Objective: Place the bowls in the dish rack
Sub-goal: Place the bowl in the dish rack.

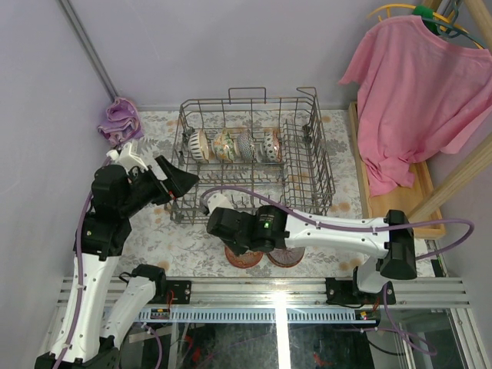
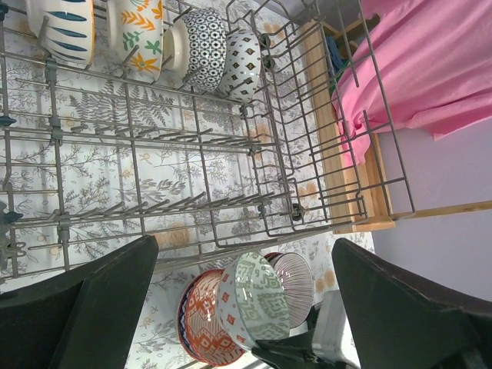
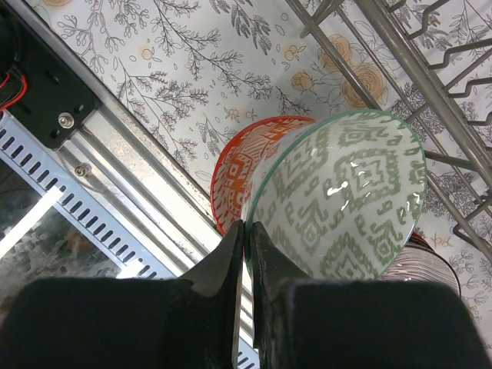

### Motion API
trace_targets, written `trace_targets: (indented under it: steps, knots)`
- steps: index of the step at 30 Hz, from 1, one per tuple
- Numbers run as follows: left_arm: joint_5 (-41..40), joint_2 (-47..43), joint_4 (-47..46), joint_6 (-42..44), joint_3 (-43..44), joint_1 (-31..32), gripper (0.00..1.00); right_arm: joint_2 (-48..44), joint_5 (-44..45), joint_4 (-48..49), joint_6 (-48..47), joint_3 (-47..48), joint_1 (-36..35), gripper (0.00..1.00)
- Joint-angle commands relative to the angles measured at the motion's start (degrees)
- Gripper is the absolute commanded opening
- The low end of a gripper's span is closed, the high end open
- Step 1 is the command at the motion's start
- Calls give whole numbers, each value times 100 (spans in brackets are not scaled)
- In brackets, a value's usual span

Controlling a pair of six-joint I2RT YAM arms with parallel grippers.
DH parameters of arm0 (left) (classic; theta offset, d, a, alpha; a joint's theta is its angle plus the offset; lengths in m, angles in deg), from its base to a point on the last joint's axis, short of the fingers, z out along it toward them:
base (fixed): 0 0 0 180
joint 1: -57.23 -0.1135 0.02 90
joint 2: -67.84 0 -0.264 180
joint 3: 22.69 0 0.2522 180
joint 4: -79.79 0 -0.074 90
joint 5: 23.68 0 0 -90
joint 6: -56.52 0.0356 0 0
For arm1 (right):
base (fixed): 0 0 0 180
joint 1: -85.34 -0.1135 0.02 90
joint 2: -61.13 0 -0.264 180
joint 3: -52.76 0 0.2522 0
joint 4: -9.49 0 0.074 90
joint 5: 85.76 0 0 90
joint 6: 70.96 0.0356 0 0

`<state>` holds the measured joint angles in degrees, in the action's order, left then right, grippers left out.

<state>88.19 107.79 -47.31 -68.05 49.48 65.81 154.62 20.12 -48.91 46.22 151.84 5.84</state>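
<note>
Four bowls (image 1: 234, 144) stand on edge in the far row of the rack (image 1: 323, 165); other rows hold none in view. Right gripper (image 3: 247, 231) clamped on rim of green bowl (image 3: 346, 192), held tilted by the rack's near side. Red bowl (image 3: 242, 173) and striped bowl (image 1: 286, 257) wait at the near edge of the surface (image 1: 192, 238). Left gripper (image 1: 178, 183) apart, holding nothing, at rack's left near corner. Top view shows neither pattern nor grip on the held bowl; right wrist view shows both
</note>
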Motion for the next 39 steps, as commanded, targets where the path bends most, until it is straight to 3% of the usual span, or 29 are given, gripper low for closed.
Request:
trace_targets:
  steps: [1, 10, 23, 28, 32, 39]
  knots:
    - [401, -56, 525, -86, 71, -16, 96, 146, 223, 166, -168, 302, -57, 0]
    - [365, -119, 546, -60, 27, -14, 96, 587, 288, 61, -44, 404, -241, 0]
    - [366, -147, 548, -50, 48, -14, 96, -274, 440, 138, -199, 1332, -182, 0]
    - [363, -159, 538, -28, 47, -14, 96, -741, 120, 172, -403, 1442, 639, 0]
    - [357, -167, 536, -15, 58, -14, 96, -944, -610, 420, -653, 1537, 1836, 0]
    - [376, -154, 534, 11, 115, -14, 96, 194, -1211, -126, -1394, 2889, 3659, 0]
